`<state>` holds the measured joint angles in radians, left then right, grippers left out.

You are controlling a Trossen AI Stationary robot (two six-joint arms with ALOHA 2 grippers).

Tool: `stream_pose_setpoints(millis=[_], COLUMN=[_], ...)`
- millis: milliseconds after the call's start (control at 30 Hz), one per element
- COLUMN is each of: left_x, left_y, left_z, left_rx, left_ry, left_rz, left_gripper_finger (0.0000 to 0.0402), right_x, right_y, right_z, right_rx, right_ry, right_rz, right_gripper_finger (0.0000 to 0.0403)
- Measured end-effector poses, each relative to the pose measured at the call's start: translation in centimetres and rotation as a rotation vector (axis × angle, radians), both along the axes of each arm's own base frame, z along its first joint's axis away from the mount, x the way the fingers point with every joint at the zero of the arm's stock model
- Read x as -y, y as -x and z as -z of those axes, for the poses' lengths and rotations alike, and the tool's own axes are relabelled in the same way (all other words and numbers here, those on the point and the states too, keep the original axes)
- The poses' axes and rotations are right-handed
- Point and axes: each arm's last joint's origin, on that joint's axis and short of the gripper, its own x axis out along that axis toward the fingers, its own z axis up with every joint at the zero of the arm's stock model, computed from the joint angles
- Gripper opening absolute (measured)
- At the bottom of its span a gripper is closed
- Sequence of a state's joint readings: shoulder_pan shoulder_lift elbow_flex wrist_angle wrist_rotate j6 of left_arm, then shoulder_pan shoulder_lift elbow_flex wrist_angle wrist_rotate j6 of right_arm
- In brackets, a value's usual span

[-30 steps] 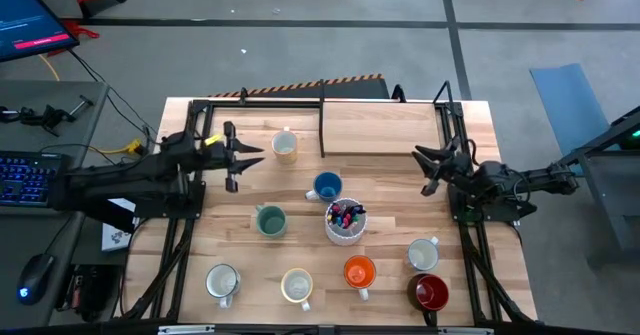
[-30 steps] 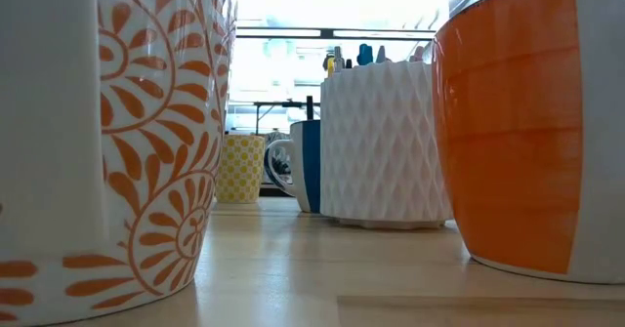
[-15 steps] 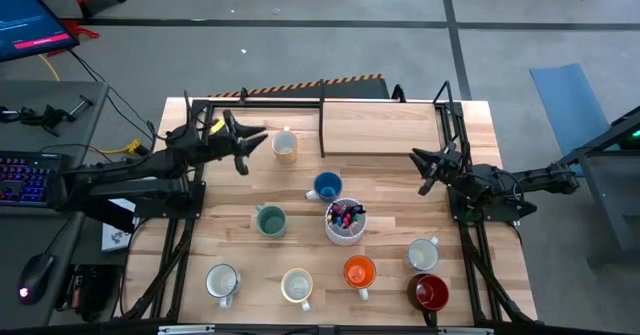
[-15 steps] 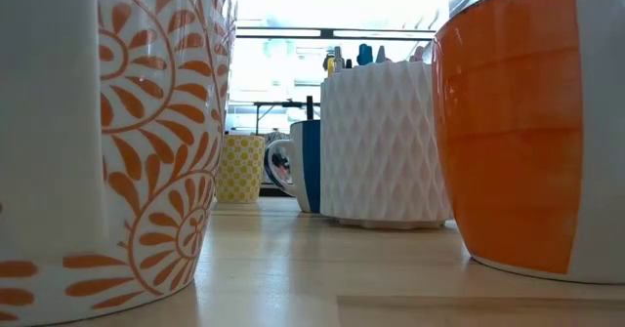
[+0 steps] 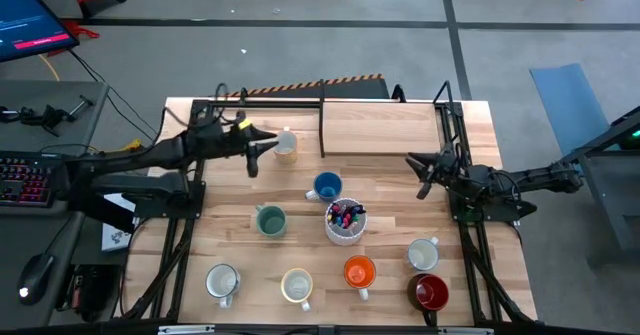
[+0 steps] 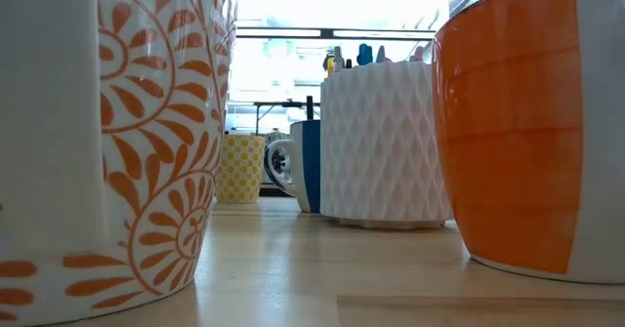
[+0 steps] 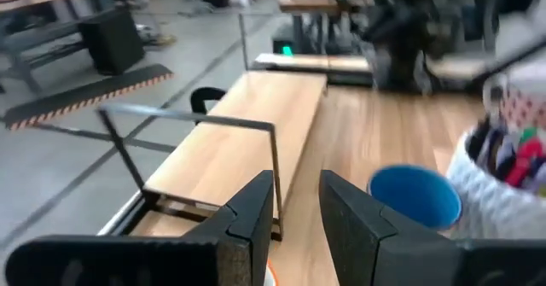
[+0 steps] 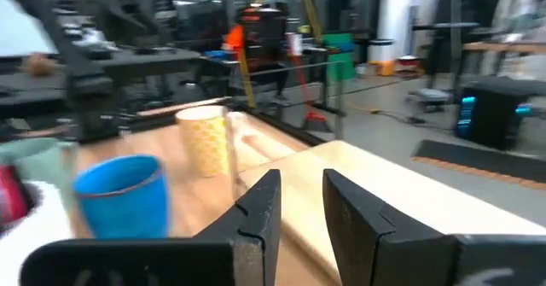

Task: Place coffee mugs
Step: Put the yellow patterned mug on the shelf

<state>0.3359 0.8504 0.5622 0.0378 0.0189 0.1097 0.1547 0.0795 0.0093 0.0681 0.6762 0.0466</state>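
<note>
Here my left hand (image 5: pixel 262 147), fingers slightly parted and empty, hovers just left of the upright pale yellow mug (image 5: pixel 286 146); its handle's direction is unclear.

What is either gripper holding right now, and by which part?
Nothing. The left gripper hovers empty by the pale yellow mug; the right gripper is empty too.

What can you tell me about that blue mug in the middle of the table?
The blue mug is small and round, glossy like glazed pottery, blue inside and out, with a white handle. It stands upright and looks empty on the wooden table, beside the white pen cup. Nothing holds it; the left tool hovers near the yellow mug.
</note>
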Motion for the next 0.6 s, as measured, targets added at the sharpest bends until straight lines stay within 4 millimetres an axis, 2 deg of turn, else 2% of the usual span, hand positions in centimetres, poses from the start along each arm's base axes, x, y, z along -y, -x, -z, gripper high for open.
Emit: stream_pose_setpoints(millis=[200,400,600], left_x=[-1.0,-2.0,-2.7], left_y=[-2.6,-5.6,-7.5], left_z=[-1.9,-0.8,0.5], left_rx=[-0.238,-0.431,-0.561], left_ry=[-0.005,-0.008,0.039], left_rz=[0.020,0.048,0.053], left_gripper_finger=[0.0109,0.0137,0.0161], right_x=[-0.3,-0.3,-0.4], right_y=[-0.1,-0.2,-0.2], right_z=[0.0,0.0,0.0], right_rx=[0.020,0.016,0.016], right_ry=[-0.037,-0.030,-0.030], right_rz=[-0.111,-0.131,-0.135], right_gripper_finger=[0.0075,0.0075,0.0075])
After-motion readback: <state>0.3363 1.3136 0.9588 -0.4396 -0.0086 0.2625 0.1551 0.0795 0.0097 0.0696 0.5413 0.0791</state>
